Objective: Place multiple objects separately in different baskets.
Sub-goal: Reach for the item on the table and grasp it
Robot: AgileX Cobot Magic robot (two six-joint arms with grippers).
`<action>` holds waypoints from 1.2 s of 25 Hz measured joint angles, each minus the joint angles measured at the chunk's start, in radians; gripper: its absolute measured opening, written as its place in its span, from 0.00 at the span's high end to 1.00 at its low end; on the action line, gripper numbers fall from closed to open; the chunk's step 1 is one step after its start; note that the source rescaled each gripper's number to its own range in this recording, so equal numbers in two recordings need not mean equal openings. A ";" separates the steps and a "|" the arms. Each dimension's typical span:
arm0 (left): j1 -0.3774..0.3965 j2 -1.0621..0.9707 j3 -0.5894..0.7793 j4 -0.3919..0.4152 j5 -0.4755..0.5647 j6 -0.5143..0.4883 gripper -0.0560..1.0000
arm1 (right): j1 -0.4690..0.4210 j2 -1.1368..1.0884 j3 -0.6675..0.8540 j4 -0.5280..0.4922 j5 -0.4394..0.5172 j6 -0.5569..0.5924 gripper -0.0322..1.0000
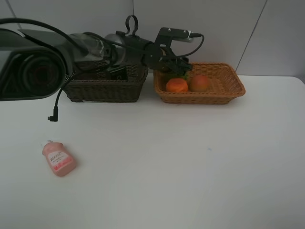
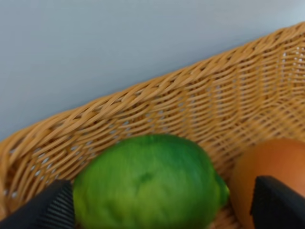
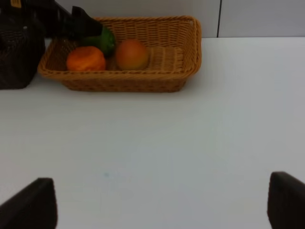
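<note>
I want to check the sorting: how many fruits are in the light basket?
3, from its left end to its middle: the tangerine in front, the peach beside it, the lime behind them. The arm may hide more.

Soft, even overhead light leaves only faint shadows under the tan basket point(image 1: 224, 93) and soap bottle point(image 1: 59, 160) on the white table point(image 1: 190, 167), while the left wrist view's lime point(image 2: 147, 183) is blurred, and the arm nearest the high camera looms dark and unfocused.

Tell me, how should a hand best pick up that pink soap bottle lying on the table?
Grip the pink soap bottle across its flat body's narrow sides, coming straight down from above. It lies flat on the white table with open space around it, probably leaving its two long edges reachable.
</note>
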 joint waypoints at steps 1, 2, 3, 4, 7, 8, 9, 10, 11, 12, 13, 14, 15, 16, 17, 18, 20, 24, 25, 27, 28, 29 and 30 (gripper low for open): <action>0.000 -0.020 0.000 0.000 0.035 0.000 0.04 | 0.000 0.000 0.000 0.000 0.000 0.000 0.13; 0.000 -0.037 0.000 0.000 0.081 0.003 0.04 | 0.000 0.000 0.000 0.000 0.000 0.000 0.13; 0.000 -0.058 -0.001 0.000 0.132 0.010 0.04 | 0.000 0.000 0.000 0.000 0.000 0.000 0.13; -0.001 -0.079 -0.001 0.000 0.179 0.023 0.04 | 0.000 0.000 0.000 0.000 0.000 0.000 0.13; -0.009 -0.131 -0.003 0.000 0.361 0.079 0.04 | 0.000 0.000 0.000 0.000 0.000 0.000 0.13; -0.013 -0.147 -0.004 0.000 0.414 0.099 0.04 | 0.000 0.000 0.000 0.000 0.000 0.000 0.13; -0.018 -0.162 -0.004 0.000 0.476 0.116 0.04 | 0.000 0.000 0.000 0.000 0.000 0.000 0.13; -0.022 -0.175 -0.004 0.000 0.536 0.136 0.04 | 0.000 0.000 0.000 0.000 0.000 0.000 0.13; -0.023 -0.191 -0.004 0.000 0.594 0.151 0.04 | 0.000 0.000 0.000 0.000 0.000 0.000 0.13; -0.025 -0.207 -0.004 0.000 0.639 0.166 0.04 | 0.000 0.000 0.000 0.000 0.000 0.000 0.13; -0.025 -0.220 -0.004 0.000 0.691 0.179 0.04 | 0.000 0.000 0.000 0.000 0.000 0.000 0.13; -0.025 -0.235 -0.004 0.000 0.743 0.192 0.04 | 0.000 0.000 0.000 0.000 0.000 0.000 0.13; -0.025 -0.250 -0.004 0.000 0.783 0.199 0.04 | 0.000 0.000 0.000 0.000 0.000 0.000 0.13; -0.025 -0.263 -0.004 0.000 0.832 0.216 0.04 | 0.000 0.000 0.000 0.000 0.000 0.000 0.13; -0.025 -0.276 -0.004 0.001 0.877 0.231 0.04 | 0.000 0.000 0.000 0.000 0.000 0.000 0.13; -0.024 -0.294 0.004 0.001 0.907 0.245 0.04 | 0.000 0.000 0.000 0.000 0.000 0.000 0.13; -0.024 -0.338 0.047 0.001 0.930 0.269 0.04 | 0.000 0.000 0.000 0.000 0.000 0.000 0.13; -0.022 -0.461 0.218 0.021 0.912 0.338 0.04 | 0.000 0.000 0.000 0.000 0.000 0.000 0.13; -0.022 -0.497 0.267 0.026 0.896 0.365 0.04 | 0.000 0.000 0.000 0.000 0.000 0.000 0.13; -0.012 -0.572 0.391 0.033 0.860 0.427 0.04 | 0.000 0.000 0.000 0.000 0.000 0.000 0.13; -0.005 -0.604 0.454 0.034 0.838 0.465 0.04 | 0.000 0.000 0.000 0.000 0.000 0.000 0.13; 0.002 -0.642 0.506 0.035 0.816 0.507 0.04 | 0.000 0.000 0.000 0.000 0.000 0.000 0.13; 0.012 -0.678 0.567 0.039 0.801 0.545 0.04 | 0.000 0.000 0.000 0.000 0.000 0.000 0.13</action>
